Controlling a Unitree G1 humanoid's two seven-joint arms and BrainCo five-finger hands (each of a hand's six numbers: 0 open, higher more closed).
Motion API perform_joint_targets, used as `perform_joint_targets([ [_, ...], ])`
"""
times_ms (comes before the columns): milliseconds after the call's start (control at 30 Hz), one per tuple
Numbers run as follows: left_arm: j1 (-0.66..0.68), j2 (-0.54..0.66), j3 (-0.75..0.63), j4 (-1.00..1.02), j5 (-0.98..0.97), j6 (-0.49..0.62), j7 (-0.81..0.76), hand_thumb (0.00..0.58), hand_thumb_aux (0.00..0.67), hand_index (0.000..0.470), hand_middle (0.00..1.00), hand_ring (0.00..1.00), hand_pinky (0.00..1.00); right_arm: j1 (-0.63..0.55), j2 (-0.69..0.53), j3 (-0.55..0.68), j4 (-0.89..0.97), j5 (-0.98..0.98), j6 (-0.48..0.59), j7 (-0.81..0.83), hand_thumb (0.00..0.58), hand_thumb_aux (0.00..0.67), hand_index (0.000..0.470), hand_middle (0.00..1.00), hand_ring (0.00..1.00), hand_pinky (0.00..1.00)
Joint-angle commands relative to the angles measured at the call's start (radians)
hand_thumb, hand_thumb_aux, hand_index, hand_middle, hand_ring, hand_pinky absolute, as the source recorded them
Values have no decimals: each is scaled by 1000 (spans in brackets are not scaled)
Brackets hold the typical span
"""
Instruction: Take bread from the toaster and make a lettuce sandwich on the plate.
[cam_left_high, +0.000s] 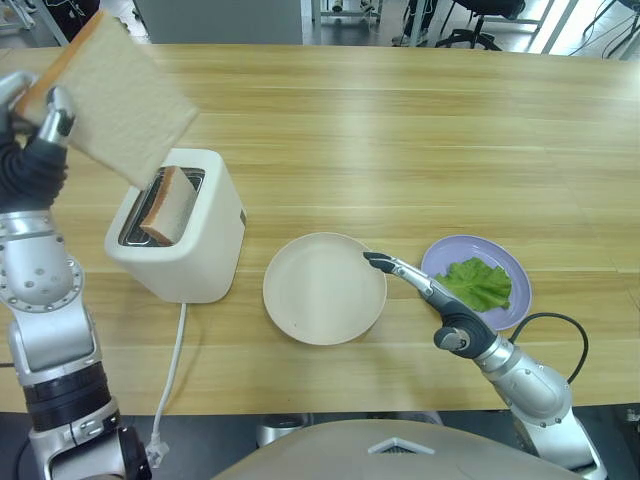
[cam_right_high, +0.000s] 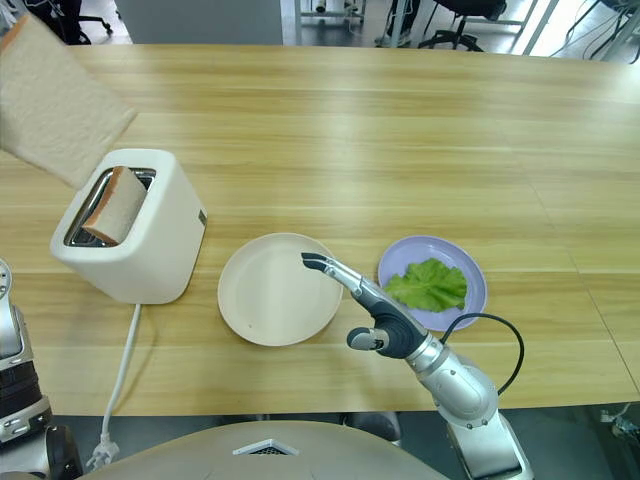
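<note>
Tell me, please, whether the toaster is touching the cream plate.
Apart. The left eye view shows a strip of bare wooden table between the toaster and the cream plate.

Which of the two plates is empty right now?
The larger cream plate, beside the toaster, is empty. The smaller purple plate to its right holds the lettuce leaf.

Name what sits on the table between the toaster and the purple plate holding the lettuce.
The empty cream plate lies between them, with the right hand stretched over its right edge, as both eye views show.
</note>
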Motion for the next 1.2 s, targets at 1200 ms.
perform_joint_targets([
  [1200, 115, -59, -642, 262, 184, 183, -281, 580, 670, 460, 1000, 1000, 1000, -37, -160, -267, 166, -213, -318, -77, 0, 0, 0, 0, 0, 0],
])
